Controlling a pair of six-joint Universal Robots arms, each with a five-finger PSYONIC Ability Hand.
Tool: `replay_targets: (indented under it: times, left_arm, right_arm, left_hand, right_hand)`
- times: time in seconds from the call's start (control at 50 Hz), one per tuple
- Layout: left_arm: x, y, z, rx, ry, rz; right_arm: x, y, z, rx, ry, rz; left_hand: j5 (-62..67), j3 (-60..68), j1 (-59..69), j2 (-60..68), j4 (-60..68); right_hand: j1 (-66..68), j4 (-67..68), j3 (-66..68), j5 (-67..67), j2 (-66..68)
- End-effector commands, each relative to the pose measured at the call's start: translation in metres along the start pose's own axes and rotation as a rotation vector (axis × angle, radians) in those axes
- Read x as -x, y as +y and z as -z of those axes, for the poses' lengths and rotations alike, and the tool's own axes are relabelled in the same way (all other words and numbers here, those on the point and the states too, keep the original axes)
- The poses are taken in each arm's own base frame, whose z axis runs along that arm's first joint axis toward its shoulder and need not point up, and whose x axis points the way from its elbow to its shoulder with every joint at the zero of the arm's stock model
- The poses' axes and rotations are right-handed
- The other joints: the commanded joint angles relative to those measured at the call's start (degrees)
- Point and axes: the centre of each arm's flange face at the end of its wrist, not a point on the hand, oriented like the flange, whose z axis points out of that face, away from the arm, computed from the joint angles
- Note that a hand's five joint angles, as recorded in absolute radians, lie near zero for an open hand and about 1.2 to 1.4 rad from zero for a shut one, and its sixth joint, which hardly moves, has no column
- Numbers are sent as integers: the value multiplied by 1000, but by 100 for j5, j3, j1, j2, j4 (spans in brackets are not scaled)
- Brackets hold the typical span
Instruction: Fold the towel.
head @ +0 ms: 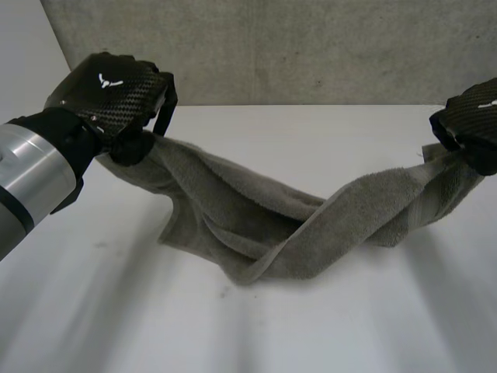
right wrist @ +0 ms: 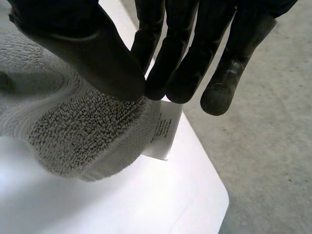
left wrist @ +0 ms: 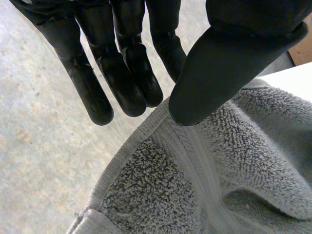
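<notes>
**Towel (head: 287, 225) held at both ends**

I count one grey towel, its middle sagging above the white counter (head: 326, 326). My left hand (head: 109, 89) pinches the left end, with the thumb (left wrist: 219, 68) pressed on the hem and straight fingers (left wrist: 122, 83) behind it. My right hand (head: 470, 124) pinches the right corner beside one white label (right wrist: 163, 131).

grey towel (head: 295, 233), ends lifted, middle sagging

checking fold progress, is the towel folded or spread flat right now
Neither: the towel is bunched and twisted, strung between the left hand and right hand, each pinching an end, its middle sagging above the table.
</notes>
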Motion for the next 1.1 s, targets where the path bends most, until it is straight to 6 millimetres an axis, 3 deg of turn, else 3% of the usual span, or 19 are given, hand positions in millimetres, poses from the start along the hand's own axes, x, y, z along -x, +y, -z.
replay_targets:
  times: [0.02,0.18,0.24,0.32,0.36,0.38,0.4,0.42,0.46,0.48,0.54,0.62,0.76,0.8,0.82,0.88,0.9,0.94,1.1]
  left_arm:
    - [-9,47,-24,175,52,37]
    - [-9,97,-73,287,78,17]
    - [-3,101,-98,263,63,-14]
    - [10,92,-124,198,-1,-38]
    - [34,59,-148,60,-128,-55]
    - [34,59,-148,59,-128,-55]
    - [47,37,-154,-25,-195,-56]
    - [47,37,-154,-26,-196,-56]
    - [70,-9,-158,-206,-302,-19]
    - [70,-9,-158,-207,-303,-19]
    - [89,-66,-147,-433,-368,58]
    - [91,-77,-141,-470,-359,85]
    - [69,-13,-146,-198,-283,121]
    - [62,23,-144,-77,-262,131]
    - [62,23,-144,-77,-262,131]
    - [51,76,-134,90,-233,154]
    - [51,76,-134,91,-233,154]
    - [35,107,-127,161,-191,165]
    - [-1,167,-102,298,-86,136]
  right_arm:
    - [16,13,-20,51,-91,21]
    - [56,18,-62,103,-201,40]
    - [68,15,-85,101,-183,65]
    - [60,4,-107,39,-89,64]
    - [50,-6,-116,-14,-22,49]
    - [36,-21,-123,-84,55,25]
    - [21,-40,-125,-172,132,-12]
    - [21,-41,-125,-173,133,-13]
    - [-14,-79,-119,-376,284,-118]
    - [-14,-79,-119,-377,285,-119]
    - [-51,-112,-95,-603,412,-264]
    - [-47,-111,-90,-597,387,-299]
    - [-2,-68,-98,-377,245,-246]
    - [16,-48,-103,-302,196,-196]
    - [16,-48,-103,-301,196,-196]
    - [48,-17,-110,-209,93,-155]
    - [48,-17,-110,-209,92,-155]
    - [72,6,-117,-149,15,-152]
    - [120,57,-126,5,-114,-102]
  left_hand:
    - [1128,1031,1170,1026,1023]
    - [1128,1031,1170,1026,1023]
    - [1128,1031,1170,1026,1023]
    - [1128,1031,1170,1026,1023]
    - [1128,1031,1170,1026,1023]
    - [1128,1031,1170,1026,1023]
    - [1128,1031,1170,1026,1023]
    - [1128,1031,1170,1026,1023]
    - [1128,1031,1170,1026,1023]
    - [1128,1031,1170,1026,1023]
    - [1128,1031,1170,1026,1023]
    - [1128,1031,1170,1026,1023]
    - [1128,1031,1170,1026,1023]
    - [1128,1031,1170,1026,1023]
    - [1128,1031,1170,1026,1023]
    - [1128,1031,1170,1026,1023]
    - [1128,1031,1170,1026,1023]
    - [1128,1031,1170,1026,1023]
    - [1128,1031,1170,1026,1023]
  right_hand:
    - [357,291,343,274,337]
    - [357,291,343,274,337]
    - [357,291,343,274,337]
    - [357,291,343,274,337]
    - [357,291,343,274,337]
    - [357,291,343,274,337]
    - [357,291,343,274,337]
    - [357,291,343,274,337]
    - [357,291,343,274,337]
    - [357,291,343,274,337]
    - [357,291,343,274,337]
    - [357,291,343,274,337]
    - [357,291,343,274,337]
    - [357,291,343,274,337]
    - [357,291,343,274,337]
    - [357,291,343,274,337]
    - [357,291,343,274,337]
    - [357,291,343,274,337]
    - [357,291,343,274,337]
